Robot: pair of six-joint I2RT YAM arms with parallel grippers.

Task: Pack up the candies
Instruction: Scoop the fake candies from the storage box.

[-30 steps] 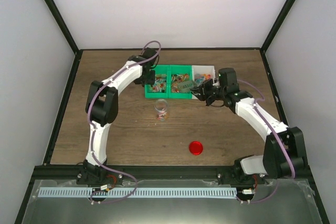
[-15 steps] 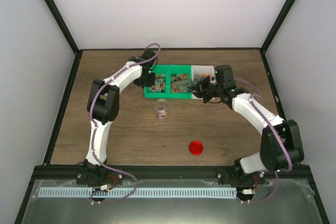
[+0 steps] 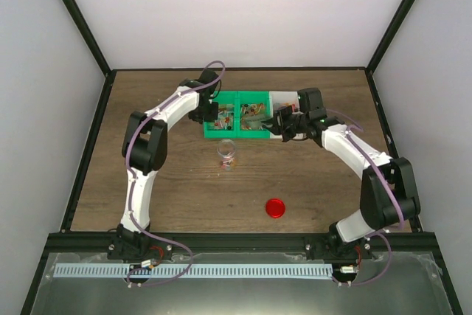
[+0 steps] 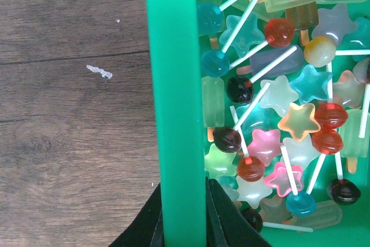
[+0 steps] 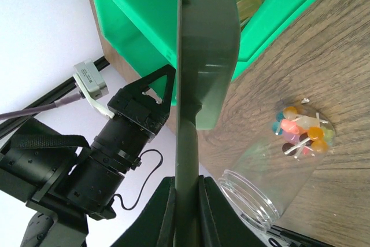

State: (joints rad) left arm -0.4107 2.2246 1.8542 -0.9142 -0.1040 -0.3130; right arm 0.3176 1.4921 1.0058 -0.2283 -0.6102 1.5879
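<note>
Two arms: both meet at the green bin, one at each end.
Table: brown wood-grain board with matte planks, wide bare room left of the bin; one small white scrap lies just outside the bin's left wall.
Left gripper: clenched on the bin's left wall, one black finger outside and one inside, the thin straight rim pinched between them.
Bin: moulded plastic, smooth and glossy, square-cornered, with two compartments side by side.
Candies: heaped inside the bin, translucent and glassy. There are ball lollipops on white sticks, five-point stars and rounded ice-lolly bars in red, teal, pink, pale green, amber and near-black, crowded right up to the left wall.
Jar: clear, round and wide-mouthed, standing on the near side of the bin and apart from its front wall, with a few candies at the bottom.
Flat tool: dull grey-green plastic, seen edge-on as a thin slab, thicker toward the far end, reaching across the bin's right corner. Whether it touches the sweets I cannot tell.
Right gripper: clamped tight on the flat tool's thin end.
White tray: abuts the bin's right side.
Red lid: a flat round disc, well to the near side of the bin, with bare board around it.
</note>
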